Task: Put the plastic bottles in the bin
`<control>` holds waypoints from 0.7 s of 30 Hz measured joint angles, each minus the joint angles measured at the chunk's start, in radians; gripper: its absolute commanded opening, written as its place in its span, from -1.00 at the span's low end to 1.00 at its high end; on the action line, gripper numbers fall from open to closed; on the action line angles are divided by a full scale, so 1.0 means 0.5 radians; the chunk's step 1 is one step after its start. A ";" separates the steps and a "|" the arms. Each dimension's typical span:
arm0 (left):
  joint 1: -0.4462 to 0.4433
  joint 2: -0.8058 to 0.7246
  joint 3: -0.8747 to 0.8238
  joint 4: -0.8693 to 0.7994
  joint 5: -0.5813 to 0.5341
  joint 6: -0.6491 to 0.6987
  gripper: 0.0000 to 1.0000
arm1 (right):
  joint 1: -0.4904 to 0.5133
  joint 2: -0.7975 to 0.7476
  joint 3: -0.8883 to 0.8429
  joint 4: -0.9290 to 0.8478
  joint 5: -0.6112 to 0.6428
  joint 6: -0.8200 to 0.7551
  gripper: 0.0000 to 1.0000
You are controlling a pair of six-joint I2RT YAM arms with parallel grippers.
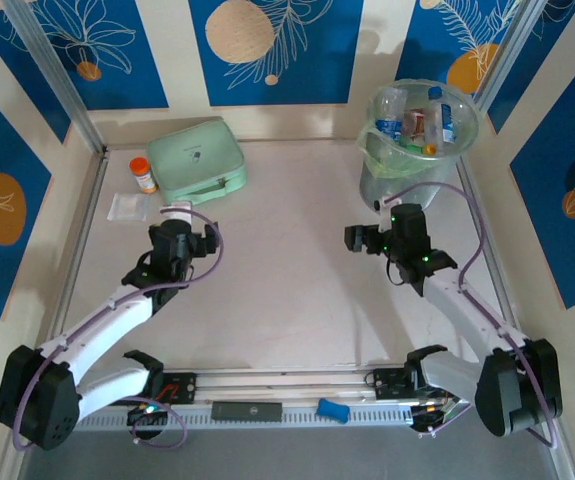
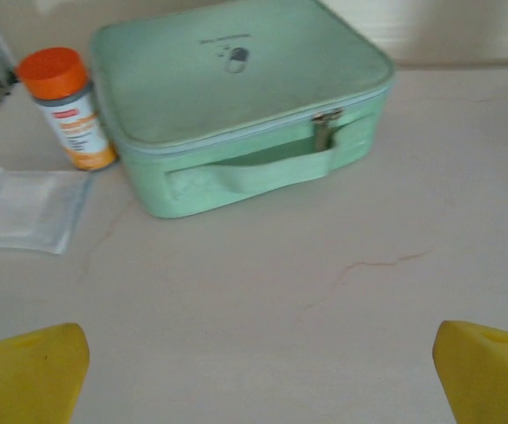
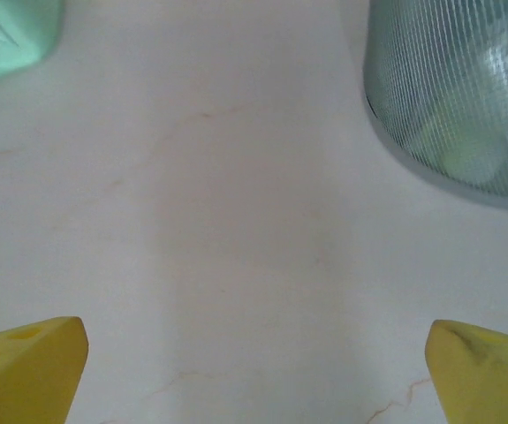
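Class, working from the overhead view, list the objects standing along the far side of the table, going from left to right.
Orange-capped jar → mint-green case → bin holding bottles.

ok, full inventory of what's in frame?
bottles: several, exact count unclear, clear with blue caps, inside the bin
bin: 1, pale grey-green, far right of the table
case: 1, mint green, far left of centre
jar: 1, orange cap, upright, left of the case
clear packet: 1, see-through, flat, near the jar
table: 1, off-white
left hand: 1, yellow tips, open, facing the case
right hand: 1, yellow tips, open, near the bin
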 measured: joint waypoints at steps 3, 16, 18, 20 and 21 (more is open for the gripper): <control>0.036 0.000 -0.085 0.108 -0.101 0.101 0.99 | -0.084 0.066 -0.154 0.234 0.052 -0.014 0.98; 0.218 0.430 -0.436 0.960 -0.301 0.484 0.99 | -0.322 0.545 -0.356 1.165 0.106 -0.098 0.94; 0.230 0.542 -0.495 1.158 -0.293 0.543 0.99 | -0.322 0.620 -0.357 1.259 0.113 -0.144 0.94; 0.243 0.680 -0.530 1.363 -0.261 0.613 0.99 | -0.327 0.701 -0.357 1.374 0.119 -0.162 0.97; 0.249 0.740 -0.535 1.444 -0.241 0.649 0.99 | -0.332 0.741 -0.356 1.415 0.117 -0.168 0.98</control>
